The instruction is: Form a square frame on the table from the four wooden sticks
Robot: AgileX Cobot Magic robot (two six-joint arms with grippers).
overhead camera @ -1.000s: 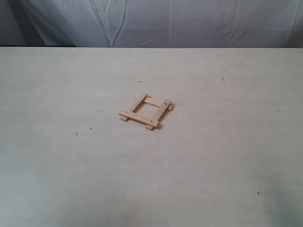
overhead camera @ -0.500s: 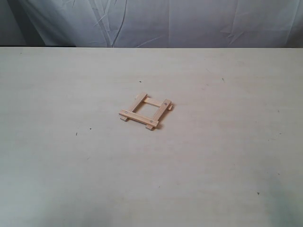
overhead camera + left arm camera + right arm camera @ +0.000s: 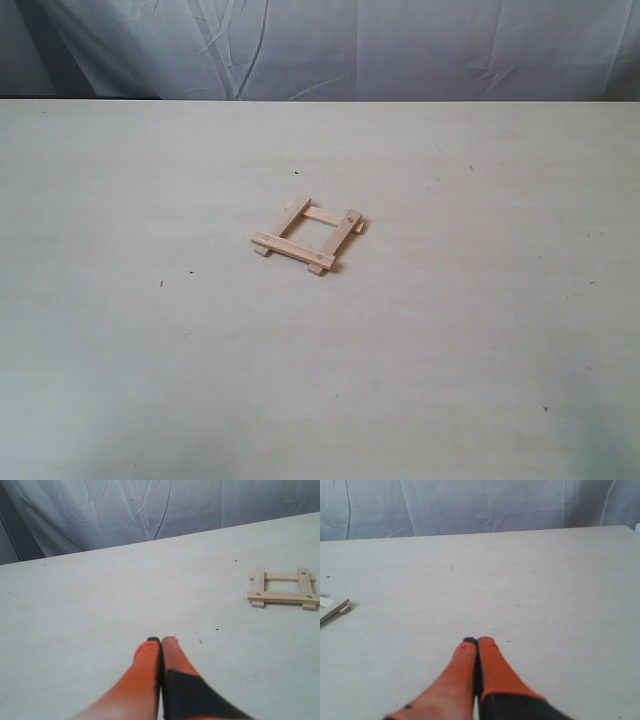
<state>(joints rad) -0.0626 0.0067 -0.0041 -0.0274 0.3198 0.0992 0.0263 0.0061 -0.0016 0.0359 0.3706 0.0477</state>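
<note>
Square frame (image 3: 308, 235): complete, lying flat near the middle of the table (image 3: 450, 330). The four wooden sticks (image 3: 282, 588) overlap at the corners with short ends projecting. The nearest stick lies across the ends of the two side sticks; small dark holes show near its ends. In the exterior view the frame sits turned, none of its sides square to the table edge; the side sticks' long axes run from near-left to far-right.

Surface: pale cream tabletop, faint grain, a few dark specks (image 3: 161, 284). A wrinkled grey-white cloth backdrop (image 3: 350, 45) hangs behind the far edge.

Left gripper (image 3: 161, 641): orange fingertips pressed together, nothing between them. The frame lies ahead of it and off to one side, well apart.

Right gripper (image 3: 477, 641): tips likewise closed together and empty. Only one corner of the frame shows at the edge of its view, well apart.
</note>
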